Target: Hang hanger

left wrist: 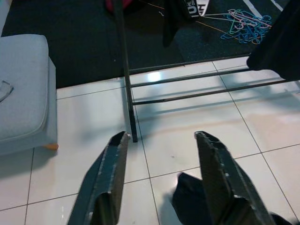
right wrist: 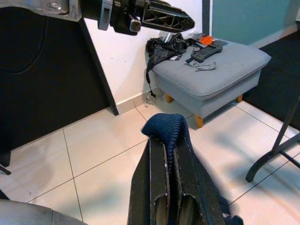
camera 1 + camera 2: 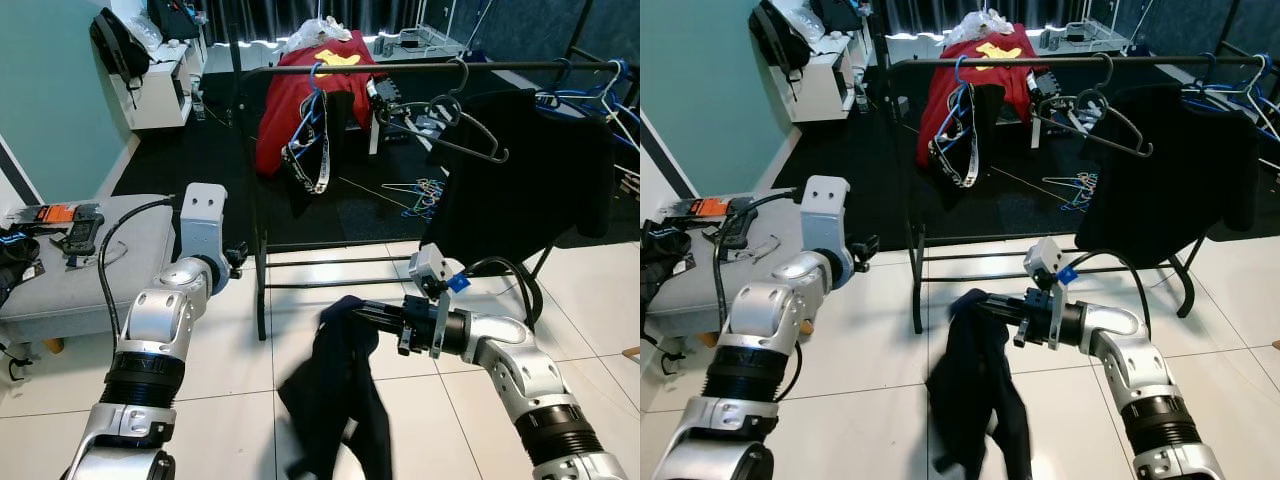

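Leftmost, a grey ottoman (image 3: 90, 265) with small gadgets on top, left of the clothes rack (image 3: 262, 240). Left gripper (image 1: 161, 180): raised beside the rack's left post, fingers spread, nothing held. Right gripper (image 3: 362, 311): in front of the rack's base, fingers clamped on a dark blue garment (image 3: 340, 400) that hangs down to the white tiles. Black hanger (image 3: 455, 125): hooked on the rack's top rail, beside a hung black garment (image 3: 530, 170).

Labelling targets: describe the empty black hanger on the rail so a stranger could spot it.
Find the black clothes rail across the room. Between the red garment and the black shirt hangs the empty black hanger: bare, tilted, unlike the blue hangers further right.
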Tool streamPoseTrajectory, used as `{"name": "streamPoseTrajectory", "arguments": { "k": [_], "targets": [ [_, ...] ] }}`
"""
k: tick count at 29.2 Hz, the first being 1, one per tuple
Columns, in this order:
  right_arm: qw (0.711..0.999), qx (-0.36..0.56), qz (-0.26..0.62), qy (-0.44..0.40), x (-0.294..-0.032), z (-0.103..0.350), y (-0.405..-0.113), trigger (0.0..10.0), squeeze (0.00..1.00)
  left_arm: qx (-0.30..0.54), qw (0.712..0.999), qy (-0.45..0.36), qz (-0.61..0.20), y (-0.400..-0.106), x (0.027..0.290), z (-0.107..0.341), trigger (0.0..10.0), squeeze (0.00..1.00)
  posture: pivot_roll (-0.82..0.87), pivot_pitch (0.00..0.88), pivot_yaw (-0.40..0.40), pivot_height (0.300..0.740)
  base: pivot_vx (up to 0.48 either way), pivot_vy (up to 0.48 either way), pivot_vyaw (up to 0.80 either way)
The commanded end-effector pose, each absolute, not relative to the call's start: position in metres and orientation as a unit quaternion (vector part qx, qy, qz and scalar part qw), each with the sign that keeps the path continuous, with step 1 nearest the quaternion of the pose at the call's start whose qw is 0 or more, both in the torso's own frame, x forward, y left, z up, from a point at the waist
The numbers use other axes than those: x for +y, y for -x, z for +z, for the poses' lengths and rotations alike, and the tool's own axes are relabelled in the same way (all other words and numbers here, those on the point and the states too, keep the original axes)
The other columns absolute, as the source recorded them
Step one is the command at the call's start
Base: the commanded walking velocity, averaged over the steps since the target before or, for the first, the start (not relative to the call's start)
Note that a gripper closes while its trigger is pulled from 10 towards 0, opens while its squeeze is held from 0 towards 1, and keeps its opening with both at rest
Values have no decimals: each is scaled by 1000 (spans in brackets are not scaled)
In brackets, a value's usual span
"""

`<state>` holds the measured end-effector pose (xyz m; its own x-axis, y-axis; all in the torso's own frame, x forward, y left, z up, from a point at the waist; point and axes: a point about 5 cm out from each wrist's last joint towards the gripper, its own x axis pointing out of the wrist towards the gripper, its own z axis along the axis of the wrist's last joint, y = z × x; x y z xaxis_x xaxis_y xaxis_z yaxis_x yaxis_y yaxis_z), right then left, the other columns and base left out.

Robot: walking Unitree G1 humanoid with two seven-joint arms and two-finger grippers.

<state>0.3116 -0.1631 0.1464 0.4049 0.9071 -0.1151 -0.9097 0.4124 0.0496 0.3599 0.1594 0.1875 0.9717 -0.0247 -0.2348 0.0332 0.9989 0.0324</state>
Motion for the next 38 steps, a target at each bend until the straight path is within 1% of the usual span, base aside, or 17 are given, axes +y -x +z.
{"name": "streamPoseTrajectory", "arguments": {
  "k": [1,4,7,8,10,14,17,18,22,23,24,26,32,33,34,35,38],
  "targets": [
    [839,51,542,12,-161,151,-311,0,0,123,992,-25,-5,-360,164,184,10000,0,-42,41,34,740,0,0,0],
    [845,58,531,17,-165,153,-312,0,0,116,992,-43,-18,-360,163,185,10000,0,-44,41,36,740,0,0,0],
    [825,63,562,-20,-165,169,-309,0,0,148,965,-105,-190,-339,138,161,10000,0,-49,45,39,740,0,0,0],
    [825,63,562,-20,-165,169,-309,0,0,148,965,-105,-190,-339,138,161,10000,0,-49,45,39,740,0,0,0],
    [806,76,586,-38,-166,176,-304,0,0,157,947,-104,-260,-325,126,150,10000,0,-49,46,38,740,0,0,0],
    [793,77,601,-66,-171,184,-301,0,0,141,941,-107,-288,-316,122,144,10000,0,-50,49,35,740,0,0,0],
    [791,58,603,-90,-175,196,-304,0,0,128,939,-79,-310,-310,118,143,10000,0,-49,51,30,740,0,0,0],
    [790,52,603,-94,-176,199,-305,0,0,124,939,-56,-316,-310,117,144,10000,1000,-47,54,27,740,0,0,0],
    [801,39,591,-93,-176,204,-311,0,0,115,938,-34,-324,-309,116,147,10000,1000,-48,55,27,740,0,0,0],
    [816,23,571,-85,-176,208,-317,0,0,108,936,-28,-334,-307,115,148,10000,1000,-47,55,25,740,0,0,0],
    [816,23,571,-85,-176,208,-317,0,0,108,936,-28,-334,-307,115,148,10000,1000,-47,55,25,740,0,0,0],
    [834,15,545,-83,-177,214,-326,0,0,95,929,-36,-357,-303,114,150,10000,1000,-47,53,26,740,0,0,0],
    [826,46,558,-63,-182,212,-324,0,0,53,934,-31,-353,-304,116,158,10000,1000,-47,53,27,740,0,0,0],
    [823,53,563,-61,-183,211,-323,0,0,43,934,-24,-355,-304,116,161,10000,592,-47,53,27,740,0,0,0],
    [816,62,571,-60,-185,210,-322,0,0,30,927,-6,-373,-302,112,166,10000,592,-47,53,29,740,0,0,0],
    [807,74,583,-63,-186,210,-320,0,0,14,919,11,-394,-299,106,172,10000,0,-47,53,30,740,0,0,0],
    [792,95,600,-65,-189,209,-317,0,0,-11,914,33,-405,-299,96,180,10000,0,-47,52,33,740,0,0,0]
  ]
}}
